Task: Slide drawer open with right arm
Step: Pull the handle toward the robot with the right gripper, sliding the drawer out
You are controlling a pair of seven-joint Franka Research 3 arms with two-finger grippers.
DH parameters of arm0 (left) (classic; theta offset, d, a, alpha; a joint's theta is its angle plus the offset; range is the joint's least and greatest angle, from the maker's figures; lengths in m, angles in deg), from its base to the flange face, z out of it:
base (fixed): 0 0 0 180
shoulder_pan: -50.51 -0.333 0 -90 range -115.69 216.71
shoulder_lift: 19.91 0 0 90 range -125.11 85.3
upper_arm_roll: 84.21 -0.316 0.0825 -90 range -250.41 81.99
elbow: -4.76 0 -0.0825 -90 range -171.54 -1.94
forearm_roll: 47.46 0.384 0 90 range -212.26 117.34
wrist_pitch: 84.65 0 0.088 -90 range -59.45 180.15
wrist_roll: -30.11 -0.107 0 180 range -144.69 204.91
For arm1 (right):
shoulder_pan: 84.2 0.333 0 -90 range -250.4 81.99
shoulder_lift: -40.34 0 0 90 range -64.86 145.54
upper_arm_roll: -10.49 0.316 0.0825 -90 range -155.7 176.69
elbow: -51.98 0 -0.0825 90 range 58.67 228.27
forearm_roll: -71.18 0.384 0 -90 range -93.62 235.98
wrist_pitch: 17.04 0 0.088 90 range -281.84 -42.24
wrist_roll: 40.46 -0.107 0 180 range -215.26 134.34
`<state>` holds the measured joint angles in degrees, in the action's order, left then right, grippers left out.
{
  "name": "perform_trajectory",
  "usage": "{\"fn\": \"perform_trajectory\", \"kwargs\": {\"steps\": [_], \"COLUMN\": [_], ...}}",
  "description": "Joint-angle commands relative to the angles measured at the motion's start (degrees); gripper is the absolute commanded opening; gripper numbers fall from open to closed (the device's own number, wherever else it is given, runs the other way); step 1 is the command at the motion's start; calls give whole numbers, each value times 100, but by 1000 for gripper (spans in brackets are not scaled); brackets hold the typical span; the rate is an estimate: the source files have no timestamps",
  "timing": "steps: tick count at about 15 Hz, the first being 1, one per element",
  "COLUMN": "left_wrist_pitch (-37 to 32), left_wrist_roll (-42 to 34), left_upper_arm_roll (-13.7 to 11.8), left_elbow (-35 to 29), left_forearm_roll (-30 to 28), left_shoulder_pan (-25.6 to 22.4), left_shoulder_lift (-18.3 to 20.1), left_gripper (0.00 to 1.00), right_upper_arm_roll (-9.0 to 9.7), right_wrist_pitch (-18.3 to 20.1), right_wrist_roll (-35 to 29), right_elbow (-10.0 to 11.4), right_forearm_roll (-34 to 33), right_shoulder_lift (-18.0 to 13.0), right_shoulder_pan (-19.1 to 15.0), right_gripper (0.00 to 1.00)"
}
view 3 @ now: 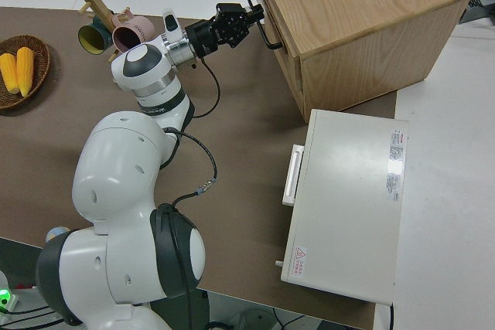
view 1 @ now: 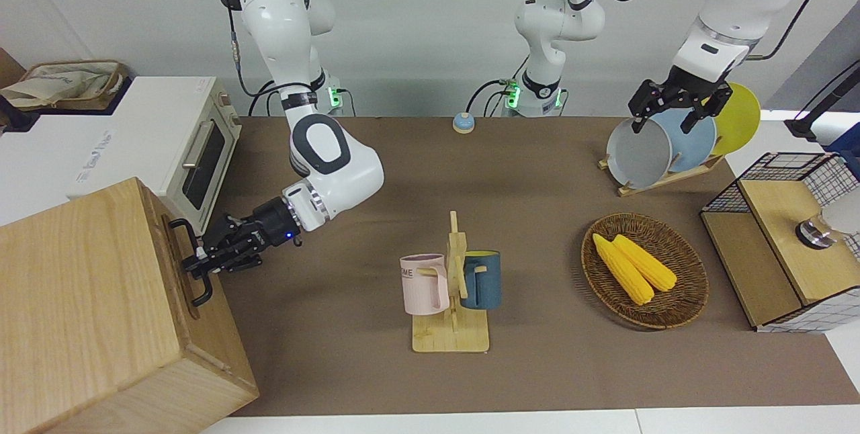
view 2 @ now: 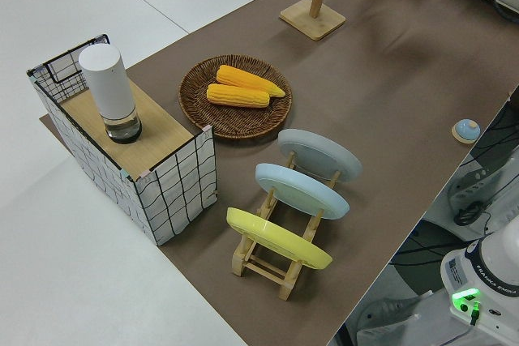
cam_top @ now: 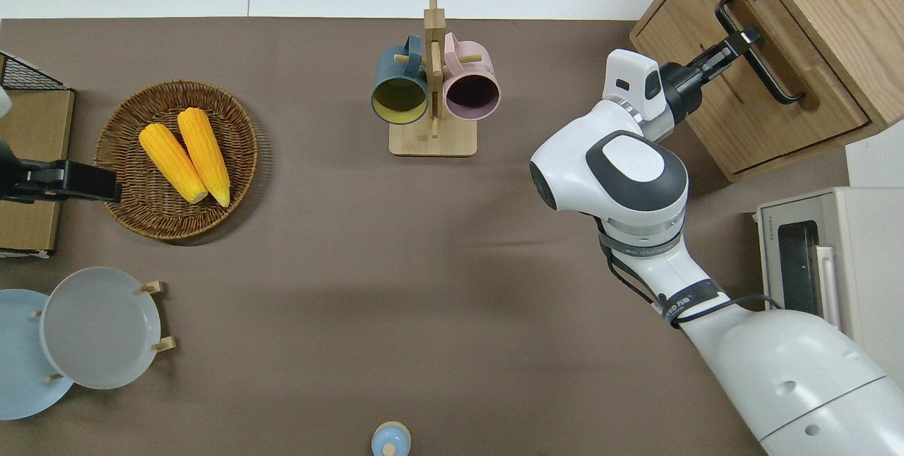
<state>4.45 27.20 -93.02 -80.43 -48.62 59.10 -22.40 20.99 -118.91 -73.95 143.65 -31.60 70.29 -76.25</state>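
Clearly, the right end effector (view 1: pixel 201 261) was set at the drawer (cam_top: pixel 748 82), its fingers pinched on the black bar handle (cam_top: pixel 759 50) near the bar's end farther from the robots. The drawer was seen in the front of the pale-wood cabinet (view 1: pixel 101 313), which stood at the right arm's end of the counter (view 1: pixel 537 367), farther from the robots than the white toaster oven (view 1: pixel 195 152). The drawer front was seen nearly flush with the cabinet face, with no clear gap shown. Bare brown counter lay in front of the drawer, around the right arm (cam_top: pixel 621 174). The mug rack (cam_top: pixel 432 89) stood well apart, toward the middle of the counter. The cabinet's corner farthest from the robots was seen hanging past the counter's edge. The toaster oven sat just beside the cabinet, with a narrow gap between them. The left arm was parked, and whether its end effector (view 1: pixel 672 115) was spread could not be told.
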Motion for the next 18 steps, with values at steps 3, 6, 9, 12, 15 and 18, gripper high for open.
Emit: {"fn": "perform_trajectory", "kwargs": {"steps": [3,6,9,12,15,18], "left_wrist_pitch": [2,2,2,2,2,2], "left_wrist_roll": [-43,-43,-43,-43,-43,-43], "left_upper_arm_roll": [-95,-95,-95,-95,-95,-95], "left_elbow": [117,117,117,117,117,117], "left_forearm_roll": [72,72,72,72,72,72], "left_shoulder_pan": [99,99,99,99,99,99], "left_shoulder_lift": [-76,-76,-76,-76,-76,-76], "left_gripper": [995,998,998,998,995,995], "right_upper_arm_roll": [22,57,66,75,75,75], "right_wrist_pitch": [351,728,1019,1291,1398,1590], "right_wrist_roll": [184,202,211,343,430,676], "right_elbow": [-44,-36,-44,-44,-149,-282], "right_forearm_roll": [-85,-50,328,372,609,812], "right_shoulder_lift": [-24,-24,-24,-24,-33,-33], "right_shoulder_pan": [258,539,821,1085,1278,1463], "right_gripper": [10,10,10,10,10,10]}}
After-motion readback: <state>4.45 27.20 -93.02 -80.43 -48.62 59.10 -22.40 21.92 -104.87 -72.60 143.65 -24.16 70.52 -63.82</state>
